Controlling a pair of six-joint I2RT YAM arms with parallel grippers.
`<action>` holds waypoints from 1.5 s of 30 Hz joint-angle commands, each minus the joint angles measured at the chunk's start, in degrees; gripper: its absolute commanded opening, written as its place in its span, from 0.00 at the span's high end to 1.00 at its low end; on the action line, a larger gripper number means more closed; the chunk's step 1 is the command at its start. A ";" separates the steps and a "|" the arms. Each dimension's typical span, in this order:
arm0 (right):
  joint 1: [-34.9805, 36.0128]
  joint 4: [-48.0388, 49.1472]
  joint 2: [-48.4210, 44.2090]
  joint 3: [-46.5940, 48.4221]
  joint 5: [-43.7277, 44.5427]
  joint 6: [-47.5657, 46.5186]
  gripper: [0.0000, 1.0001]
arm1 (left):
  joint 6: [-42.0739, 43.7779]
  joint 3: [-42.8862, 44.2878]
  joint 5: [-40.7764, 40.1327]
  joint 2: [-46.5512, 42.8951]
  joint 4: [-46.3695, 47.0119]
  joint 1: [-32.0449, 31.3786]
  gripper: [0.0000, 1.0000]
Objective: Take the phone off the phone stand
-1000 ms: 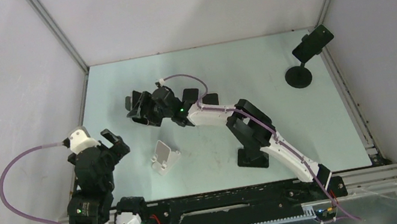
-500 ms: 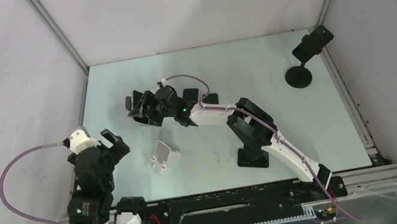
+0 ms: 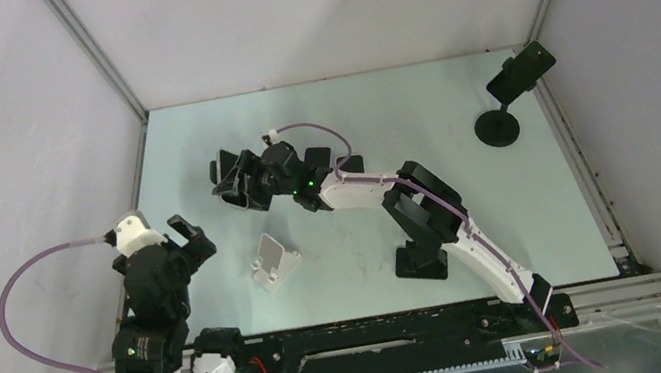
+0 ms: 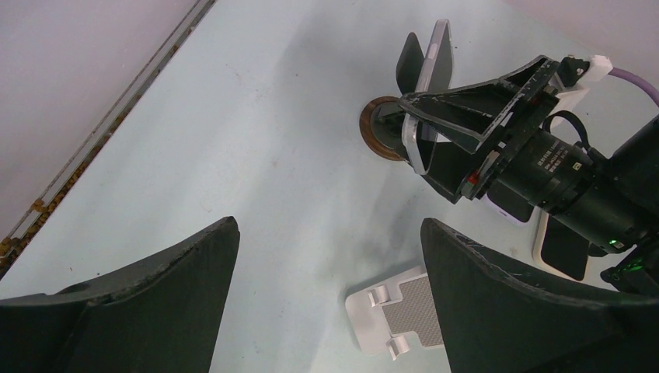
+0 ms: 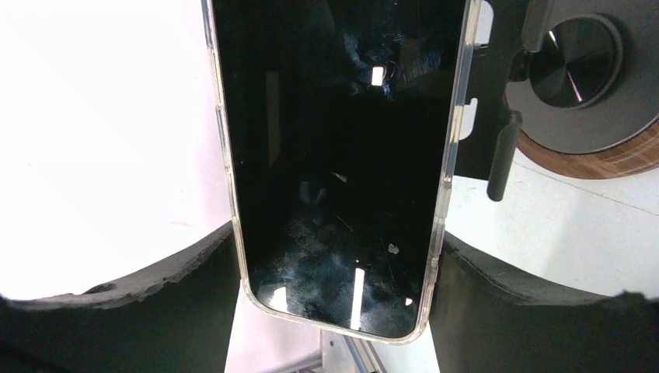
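Two arms: right arm [image 3: 434, 220] outstretched, fingers [image 5: 116, 311] clamping phone [image 5: 334, 155] (beside stand [image 5: 575, 78]); left arm [image 3: 156, 287] tucked, fingers [image 4: 116, 311] wide, empty.

Pale green table [image 3: 453, 95] lay evenly lit, plain grey walls [image 3: 327, 5] enclosed it, metal corner rails [image 3: 97, 58] met its far edge.

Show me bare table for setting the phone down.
Bare: far strip of table between the right hand, gripping the phone, and the black round-based stand; also near right, beyond the right arm. Crowded between phone stand, white stand and left hand.
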 commanded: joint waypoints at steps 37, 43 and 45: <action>-8.72 12.49 -28.27 -30.95 -0.29 -4.39 0.49 | 1.13 -0.18 -0.76 0.08 1.98 0.56 0.06; -12.67 15.08 -33.93 -40.97 -2.65 -5.78 0.48 | 1.14 -0.18 -0.75 -0.27 2.03 0.58 0.06; -14.47 17.40 -35.73 -45.17 -3.58 -5.21 0.48 | 1.18 -0.18 -0.58 -0.49 2.07 0.58 0.06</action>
